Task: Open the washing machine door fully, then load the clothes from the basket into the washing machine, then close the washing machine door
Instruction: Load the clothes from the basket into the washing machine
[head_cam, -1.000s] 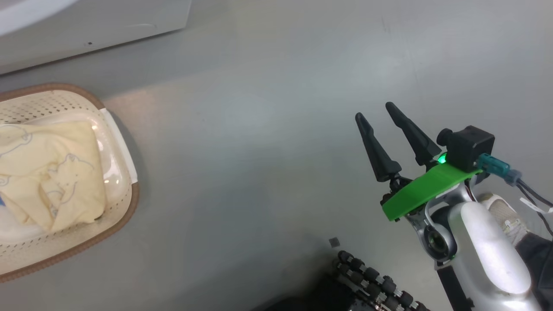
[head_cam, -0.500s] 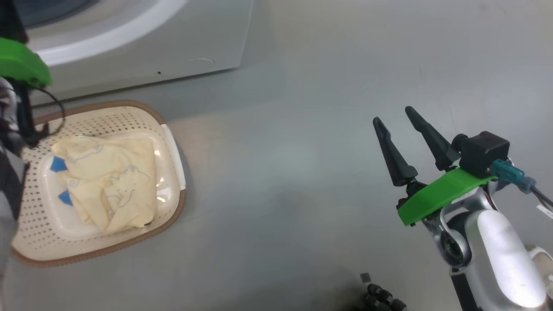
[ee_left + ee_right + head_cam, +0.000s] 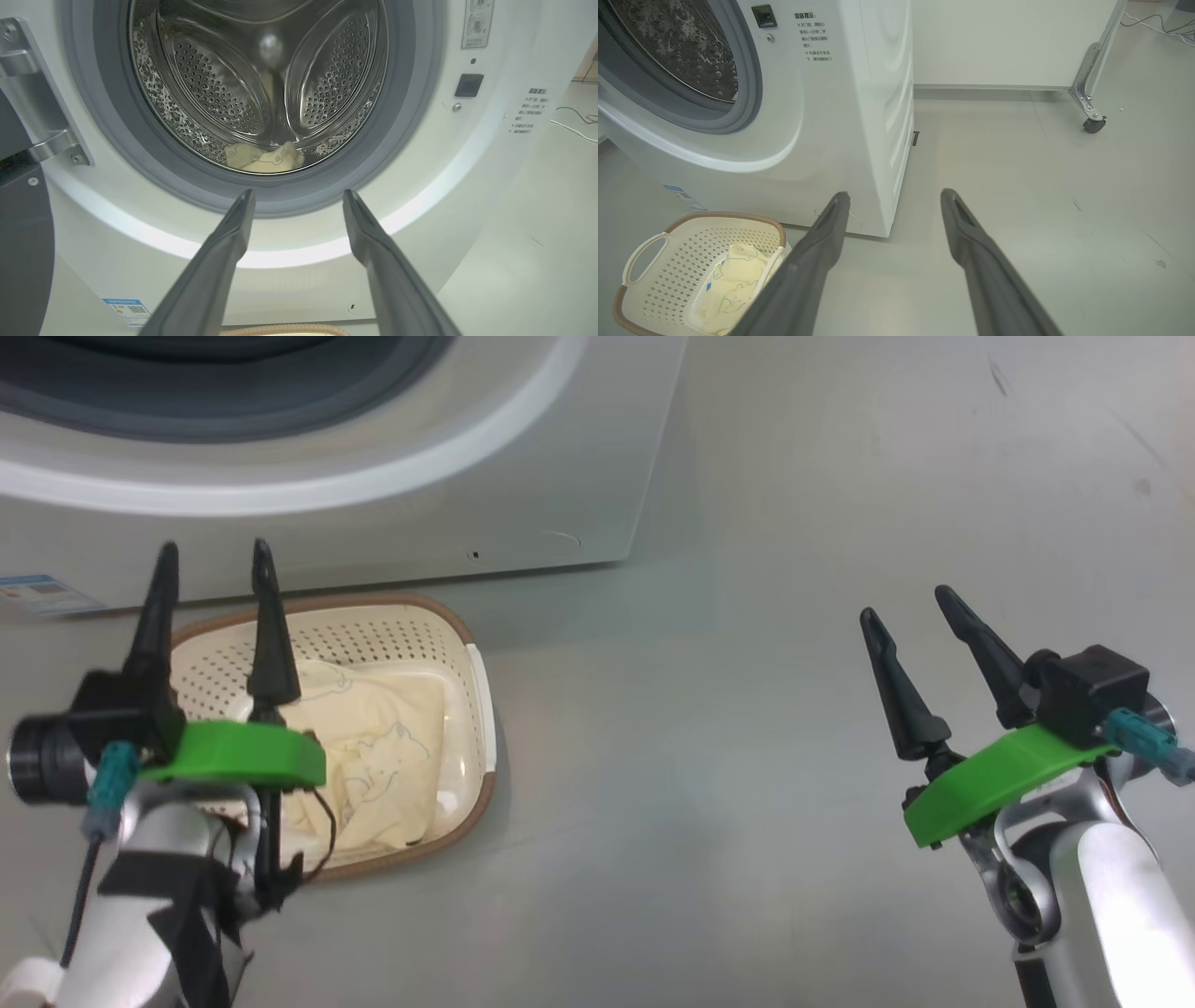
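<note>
Lower left of the head view: the left gripper is spread wide and holds nothing, its fingers pointing up the frame at the washing machine. Just under it, the basket sits on the floor close to the machine, its long axis running left to right along the machine's front, with the clothes heaped inside. In the left wrist view one garment lies in the drum. Lower right: the right gripper is wide open too, empty, over the floor.
</note>
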